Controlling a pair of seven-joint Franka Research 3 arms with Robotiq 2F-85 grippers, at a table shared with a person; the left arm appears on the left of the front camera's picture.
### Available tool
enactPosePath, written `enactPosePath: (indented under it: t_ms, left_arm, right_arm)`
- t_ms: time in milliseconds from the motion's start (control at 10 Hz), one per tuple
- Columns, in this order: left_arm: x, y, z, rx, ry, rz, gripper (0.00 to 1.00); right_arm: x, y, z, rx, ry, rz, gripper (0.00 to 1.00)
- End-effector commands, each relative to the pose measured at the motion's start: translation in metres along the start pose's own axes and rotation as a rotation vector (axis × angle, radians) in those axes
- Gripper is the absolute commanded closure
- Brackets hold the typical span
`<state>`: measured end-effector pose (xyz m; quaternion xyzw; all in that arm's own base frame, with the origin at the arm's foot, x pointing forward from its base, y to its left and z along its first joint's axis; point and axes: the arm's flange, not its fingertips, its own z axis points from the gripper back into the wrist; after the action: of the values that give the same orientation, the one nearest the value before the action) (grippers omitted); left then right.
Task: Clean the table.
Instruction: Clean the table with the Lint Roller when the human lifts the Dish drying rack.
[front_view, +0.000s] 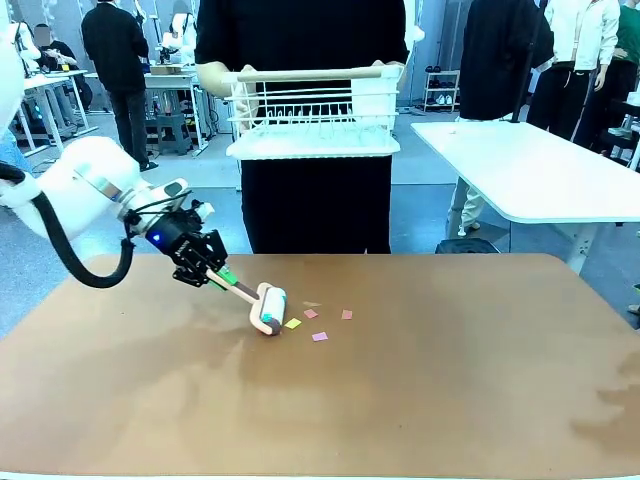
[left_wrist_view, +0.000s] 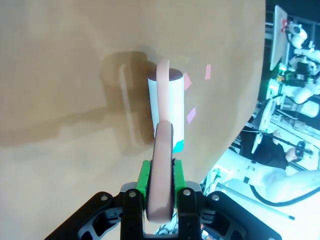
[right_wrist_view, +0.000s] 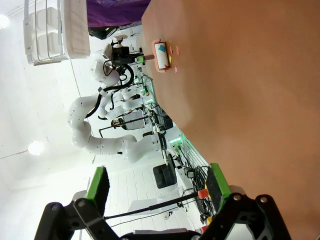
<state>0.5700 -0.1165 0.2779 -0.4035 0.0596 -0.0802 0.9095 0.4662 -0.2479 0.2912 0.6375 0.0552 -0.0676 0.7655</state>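
Observation:
The reddish-brown table (front_view: 450, 380) carries a few small pink and yellow paper scraps (front_view: 319, 337) left of its middle. My left gripper (front_view: 215, 275) is shut on the pinkish handle of a lint roller (front_view: 268, 308), whose white roll rests on the table just left of the scraps. In the left wrist view the handle (left_wrist_view: 161, 170) runs up between the green pads to the roll (left_wrist_view: 166, 107), with pink scraps (left_wrist_view: 190, 115) beside it. My right gripper (right_wrist_view: 157, 175) hangs open and holds nothing, off the table's edge (right_wrist_view: 250, 100); the roller (right_wrist_view: 161, 56) shows far off.
A person stands at the far edge holding a white wire dish rack (front_view: 312, 115) with both hands above the table. A white table (front_view: 530, 170) stands at the back right. Other people stand farther back.

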Motion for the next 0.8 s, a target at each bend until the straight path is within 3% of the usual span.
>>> enactPosePath:
  t_ms: [0,700]
  left_arm:
    - [0.013,0.004,-0.035,0.036,0.027,0.019,0.78]
    - [0.042,-0.038,-0.104,0.053,0.067,0.044,0.78]
  right_arm:
    - [0.0,0.003,-0.001,-0.006,-0.001,0.004,0.0]
    - [0.0,0.003,-0.001,-0.006,-0.001,0.004,0.0]
